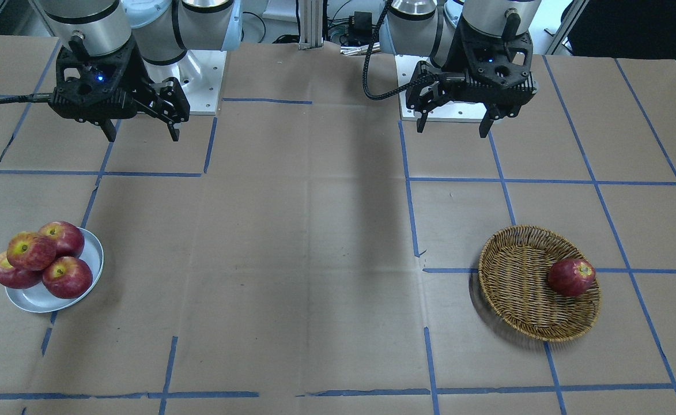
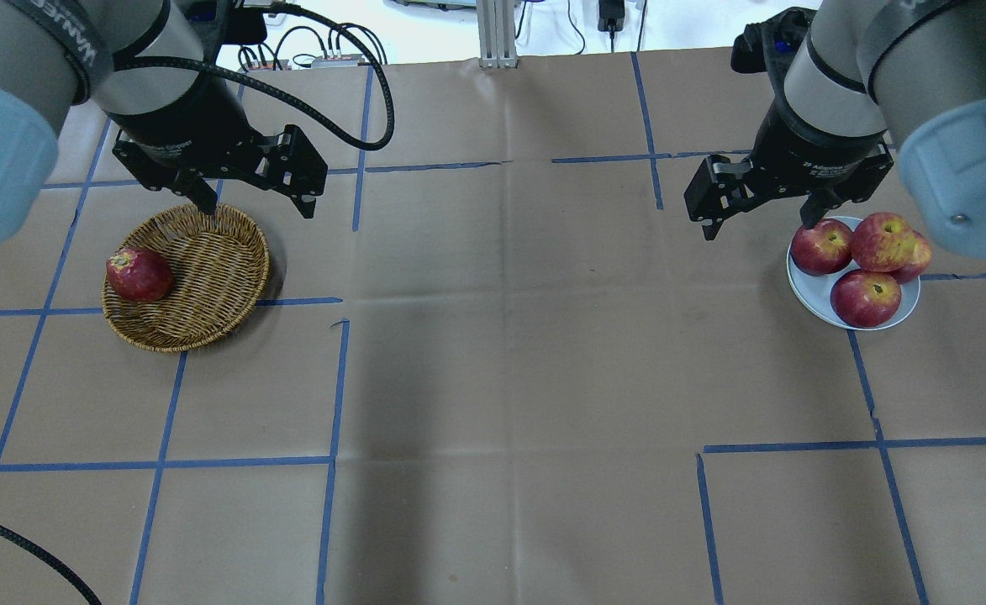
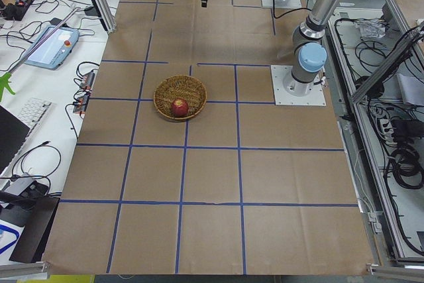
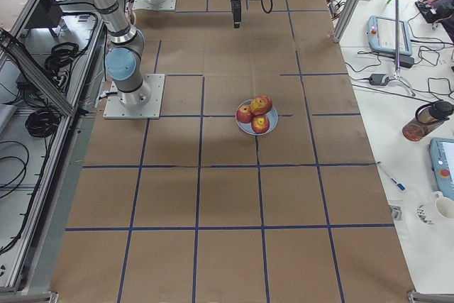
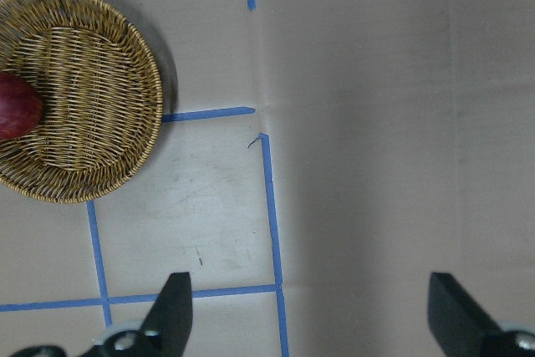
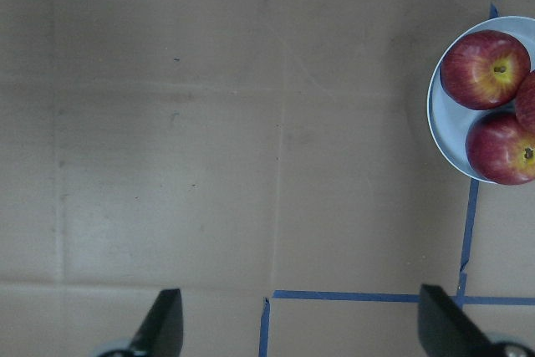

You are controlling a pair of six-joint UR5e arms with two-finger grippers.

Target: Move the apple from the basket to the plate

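So the apple [image 1: 31, 251], the lighter streaky one with the yellow patch round its stem hollow, is sitting on the plate [image 1: 38, 301], perched on top of three darker red apples [image 1: 67, 276] that are crowding most of the plate. It's leaning on those rather than lying flat on the grey-blue surface, and nothing is gripping it

The right gripper [image 1: 142, 135] is hanging in the air off to the side of the plate, not over it. In its wrist camera the plate is only peeking in at the upper right corner. Its fingers [image 6: 165, 323] are spread wide and holding nothing

The basket [image 1: 516, 276] is sitting well apart from the plate, way over at the other end of the brown paper table cover [image 1: 314, 230]. One dark red apple [image 1: 571, 276] is resting inside it against the rim on the side facing away from the plate

The left gripper [image 1: 452, 131] is hovering far from the plate too, up above the table near the basket. Its fingers [image 5: 175, 307] are also gaping wide with nothing between them
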